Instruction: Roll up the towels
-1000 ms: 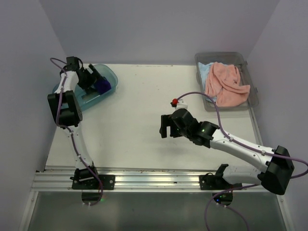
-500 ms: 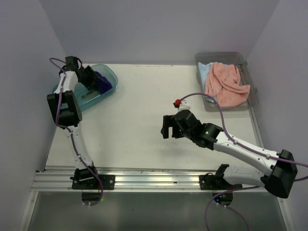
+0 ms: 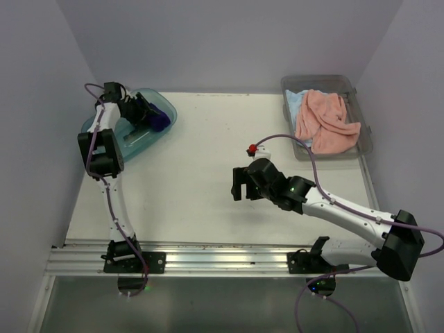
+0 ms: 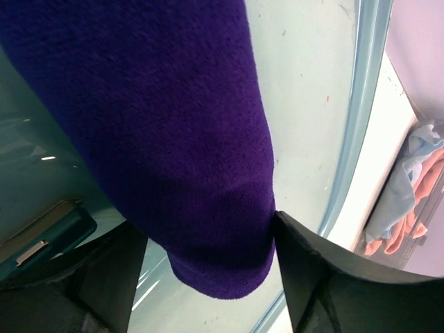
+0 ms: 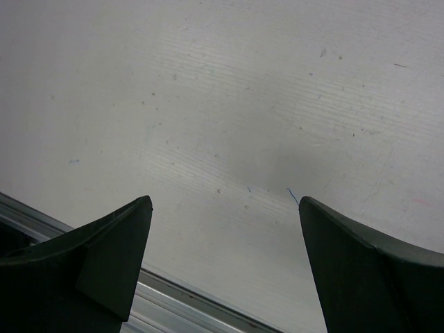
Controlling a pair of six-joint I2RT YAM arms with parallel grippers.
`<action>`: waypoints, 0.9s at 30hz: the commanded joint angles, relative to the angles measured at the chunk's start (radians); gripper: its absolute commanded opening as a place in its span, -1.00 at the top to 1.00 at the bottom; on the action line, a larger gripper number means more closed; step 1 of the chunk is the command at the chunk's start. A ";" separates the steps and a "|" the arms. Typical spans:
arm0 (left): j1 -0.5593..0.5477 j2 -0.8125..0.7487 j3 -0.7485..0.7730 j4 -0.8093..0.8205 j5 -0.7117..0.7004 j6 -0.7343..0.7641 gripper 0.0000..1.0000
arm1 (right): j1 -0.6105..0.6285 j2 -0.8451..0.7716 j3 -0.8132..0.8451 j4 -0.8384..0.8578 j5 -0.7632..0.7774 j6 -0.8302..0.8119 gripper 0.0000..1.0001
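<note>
A dark purple towel [image 3: 159, 119] sits rolled inside the teal tub [image 3: 141, 143] at the far left. My left gripper [image 3: 148, 115] reaches into the tub and is open around this roll. In the left wrist view the purple towel [image 4: 173, 139] fills the gap of the left gripper [image 4: 208, 236] and touches both fingers. A salmon pink towel [image 3: 326, 121] lies crumpled in the grey bin [image 3: 365, 143] at the far right, over a light blue towel [image 3: 295, 103]. My right gripper [image 3: 239, 184] hangs open over bare table at mid-right, with nothing in the right gripper [image 5: 225, 208].
The tub's rim [image 4: 361, 104] runs close by the right finger in the left wrist view. A red connector [image 3: 251, 148] on the right arm's cable hangs above the table. A metal rail [image 3: 222, 260] runs along the near edge. Walls close in on both sides.
The left gripper's fingers have closed in on the purple roll, and the teal tub has slid a little to the right. The right arm has barely shifted.
</note>
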 commanded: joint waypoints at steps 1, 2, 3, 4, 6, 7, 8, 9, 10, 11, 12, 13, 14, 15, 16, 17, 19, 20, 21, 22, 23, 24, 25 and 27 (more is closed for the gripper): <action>-0.004 0.000 0.033 0.026 0.013 0.038 -0.54 | -0.001 0.014 0.049 0.020 0.000 -0.003 -0.82; -0.004 -0.012 0.026 0.026 0.008 0.039 -0.59 | -0.001 0.014 0.050 0.020 0.000 -0.004 -0.82; -0.004 -0.019 0.023 0.024 0.004 0.044 -0.63 | -0.001 0.017 0.050 0.020 -0.001 -0.006 -0.82; -0.004 -0.023 0.021 0.018 -0.009 0.050 -0.71 | -0.002 0.019 0.052 0.023 -0.001 -0.006 -0.82; -0.004 -0.042 0.023 0.001 -0.021 0.064 -0.79 | -0.001 0.023 0.055 0.023 -0.003 -0.009 -0.82; -0.003 -0.048 0.023 -0.012 -0.035 0.068 -0.81 | -0.001 0.025 0.056 0.023 -0.004 -0.009 -0.82; -0.003 -0.054 0.023 -0.020 -0.042 0.071 -0.82 | -0.001 0.025 0.055 0.024 -0.004 -0.009 -0.82; -0.003 -0.065 0.023 -0.028 -0.050 0.080 -0.86 | -0.001 0.025 0.055 0.023 -0.003 -0.009 -0.82; -0.003 -0.069 0.023 -0.035 -0.064 0.085 -0.88 | 0.001 0.023 0.055 0.023 -0.001 -0.009 -0.82; -0.003 -0.080 0.023 -0.051 -0.070 0.090 -0.90 | -0.001 0.023 0.055 0.024 0.000 -0.009 -0.82; -0.003 -0.083 0.024 -0.060 -0.076 0.099 -0.93 | -0.001 0.022 0.055 0.024 0.002 -0.009 -0.82; 0.000 -0.086 0.021 -0.069 -0.088 0.103 -0.94 | -0.001 0.022 0.055 0.024 0.002 -0.010 -0.82; 0.001 -0.094 0.023 -0.086 -0.096 0.108 -0.96 | -0.001 0.020 0.055 0.024 0.000 -0.010 -0.82; -0.001 -0.100 0.023 -0.095 -0.107 0.116 -0.98 | -0.001 0.017 0.053 0.026 0.002 -0.010 -0.82; 0.001 -0.104 0.019 -0.103 -0.124 0.120 -0.99 | -0.001 0.016 0.053 0.027 0.002 -0.010 -0.82; 0.001 -0.115 0.013 -0.115 -0.131 0.125 -0.99 | -0.002 0.016 0.050 0.029 0.002 -0.010 -0.82; 0.001 -0.127 0.000 -0.120 -0.157 0.136 -0.99 | -0.002 0.010 0.045 0.032 0.002 -0.007 -0.82; 0.001 -0.141 -0.019 -0.120 -0.162 0.137 -0.99 | -0.002 0.010 0.041 0.035 0.000 -0.004 -0.82; 0.002 -0.150 -0.031 -0.118 -0.164 0.139 -0.99 | -0.001 0.007 0.041 0.034 0.002 -0.004 -0.82; 0.004 -0.160 -0.042 -0.115 -0.171 0.139 -0.99 | -0.002 0.000 0.039 0.034 0.002 -0.004 -0.82; 0.002 -0.179 -0.059 -0.117 -0.176 0.139 -0.99 | -0.001 -0.003 0.038 0.035 0.005 -0.006 -0.82; 0.002 -0.189 -0.065 -0.115 -0.177 0.140 -0.99 | -0.001 -0.006 0.036 0.034 0.007 -0.004 -0.82; 0.004 -0.203 -0.071 -0.118 -0.179 0.142 -0.99 | -0.002 -0.010 0.035 0.032 0.011 -0.006 -0.82; 0.004 -0.245 -0.088 -0.115 -0.182 0.143 -0.99 | -0.001 -0.020 0.032 0.027 0.014 -0.010 -0.82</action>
